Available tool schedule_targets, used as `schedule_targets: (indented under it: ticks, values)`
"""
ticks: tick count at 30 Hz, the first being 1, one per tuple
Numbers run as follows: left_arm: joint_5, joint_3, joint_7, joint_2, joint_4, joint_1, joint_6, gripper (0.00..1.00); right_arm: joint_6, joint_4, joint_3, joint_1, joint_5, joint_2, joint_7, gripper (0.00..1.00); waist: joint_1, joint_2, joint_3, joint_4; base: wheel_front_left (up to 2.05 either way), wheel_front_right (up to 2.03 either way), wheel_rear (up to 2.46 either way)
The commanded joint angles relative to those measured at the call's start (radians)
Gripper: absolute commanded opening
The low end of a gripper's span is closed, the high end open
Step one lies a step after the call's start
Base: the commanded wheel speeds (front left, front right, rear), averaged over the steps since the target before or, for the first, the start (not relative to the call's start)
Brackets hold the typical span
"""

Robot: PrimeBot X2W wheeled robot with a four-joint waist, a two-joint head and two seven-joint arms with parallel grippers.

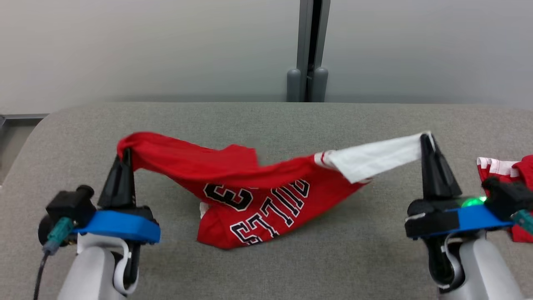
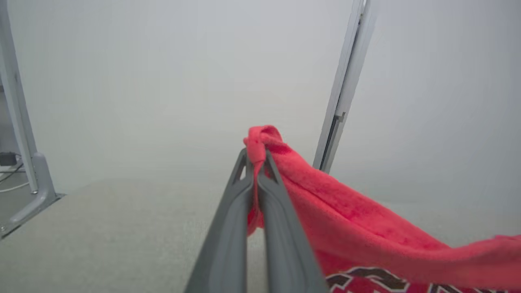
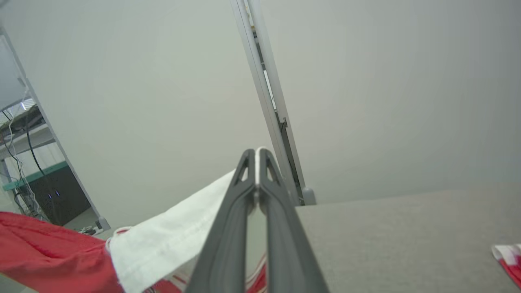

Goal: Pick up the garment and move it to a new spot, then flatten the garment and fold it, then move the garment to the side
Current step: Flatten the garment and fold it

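The garment (image 1: 250, 187) is a red jersey with black-and-white lettering and a white sleeve; it hangs stretched between my two grippers, and its lower part rests on the grey table (image 1: 266, 121). My left gripper (image 1: 125, 152) is shut on its red edge at the left, seen close up as the red cloth (image 2: 325, 203) pinched between my fingers (image 2: 228, 228). My right gripper (image 1: 425, 139) is shut on the tip of the white sleeve (image 3: 171, 232) at the right, above the table.
A second red-and-white garment (image 1: 506, 171) lies at the table's right edge, behind my right wrist. A grey post (image 1: 308, 50) stands behind the table's far edge against the pale wall. Bare table stretches in front and behind.
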State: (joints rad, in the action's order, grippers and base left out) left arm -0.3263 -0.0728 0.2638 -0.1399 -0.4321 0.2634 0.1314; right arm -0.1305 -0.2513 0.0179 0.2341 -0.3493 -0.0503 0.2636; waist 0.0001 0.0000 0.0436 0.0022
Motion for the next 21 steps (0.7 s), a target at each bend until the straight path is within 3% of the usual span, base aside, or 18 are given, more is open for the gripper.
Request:
schedule_targets:
  ticks: [1,6,11,15,21]
  values:
    - [-0.008,-0.008,0.001,-0.021,0.043,0.042,-0.001,0.0,0.0,0.043,-0.013,0.049,-0.022,-0.013,0.001,0.0,-0.0001,0.0,-0.012,0.0,0.0,0.0,0.0]
    - [-0.018,-0.023,-0.016,-0.123,0.156,0.14,-0.001,0.0,0.0,0.144,-0.031,0.161,-0.073,-0.058,0.001,0.0,-0.0001,0.0,-0.042,-0.001,0.0,0.0,0.0]
    - [-0.029,-0.018,-0.106,-0.217,0.282,0.231,-0.001,0.0,0.0,0.195,-0.037,0.299,-0.106,-0.12,-0.001,0.0,-0.0001,0.0,-0.053,-0.007,0.0,0.0,0.0]
    - [-0.074,-0.015,-0.195,-0.257,0.344,0.295,-0.001,0.0,0.0,0.202,-0.034,0.427,-0.095,-0.173,-0.034,0.0,-0.0001,0.0,-0.042,-0.002,0.0,0.0,0.0]
    - [-0.115,-0.05,-0.255,-0.267,0.342,0.36,-0.001,0.0,0.0,0.128,0.001,0.574,-0.059,-0.211,-0.069,0.0,-0.0001,0.0,0.01,0.004,0.0,0.0,0.0]
